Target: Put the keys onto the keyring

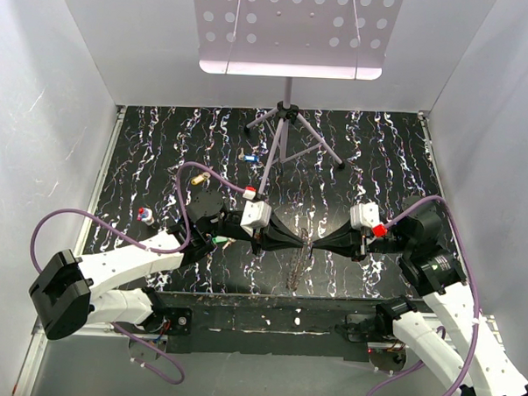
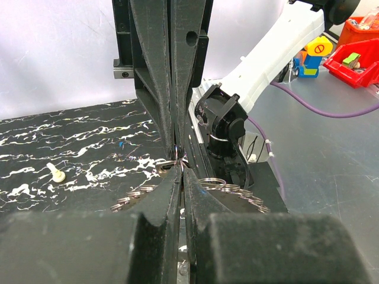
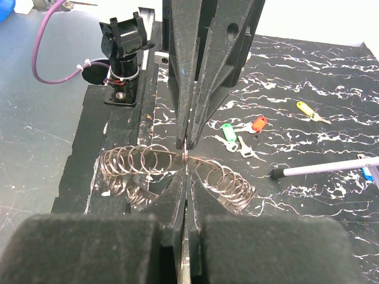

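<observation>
Tip to tip, the left gripper (image 1: 302,245) and right gripper (image 1: 316,246) are both clamped on the keyring (image 3: 136,163), probably to spread 1 loop; loose keys (image 1: 219,240) lie at its 9 o'clock

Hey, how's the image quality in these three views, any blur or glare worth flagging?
Right wrist: the keyring coils are crisp, but the right gripper blurs close to the lens. Left wrist: the left gripper is likewise soft at the bottom. Top external: glare washes out the perforated plate along its lower edge, and the keyring barely shows against the marbled mat.
</observation>
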Robot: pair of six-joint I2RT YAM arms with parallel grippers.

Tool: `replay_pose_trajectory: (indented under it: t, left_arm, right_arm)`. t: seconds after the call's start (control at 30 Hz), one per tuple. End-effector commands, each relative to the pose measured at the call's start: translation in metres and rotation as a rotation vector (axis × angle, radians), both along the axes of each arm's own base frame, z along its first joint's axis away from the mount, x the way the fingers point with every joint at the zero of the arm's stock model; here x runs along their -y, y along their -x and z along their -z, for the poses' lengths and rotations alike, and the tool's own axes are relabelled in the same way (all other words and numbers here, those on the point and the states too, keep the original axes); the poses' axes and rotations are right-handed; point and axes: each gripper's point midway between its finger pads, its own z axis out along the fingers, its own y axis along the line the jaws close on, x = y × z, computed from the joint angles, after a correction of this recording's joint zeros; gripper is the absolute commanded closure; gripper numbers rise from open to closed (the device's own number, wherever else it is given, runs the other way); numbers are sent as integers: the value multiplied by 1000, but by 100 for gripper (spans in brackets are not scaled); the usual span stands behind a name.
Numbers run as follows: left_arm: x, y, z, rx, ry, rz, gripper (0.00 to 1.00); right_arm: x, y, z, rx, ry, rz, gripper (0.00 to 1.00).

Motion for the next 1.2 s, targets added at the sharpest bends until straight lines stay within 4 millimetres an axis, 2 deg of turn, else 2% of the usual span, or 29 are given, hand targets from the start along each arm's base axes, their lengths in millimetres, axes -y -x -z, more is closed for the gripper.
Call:
replay_pose_trajectory:
  t: [0.0, 1.17]
  left_arm:
    - [1, -1, -25, 51, 64, -4, 100]
    - [-3, -2, -23, 51, 59, -23, 100]
  right_arm:
    - [-1, 1, -10, 22, -23, -13, 99]
    - [1, 1, -10, 28, -12, 2, 99]
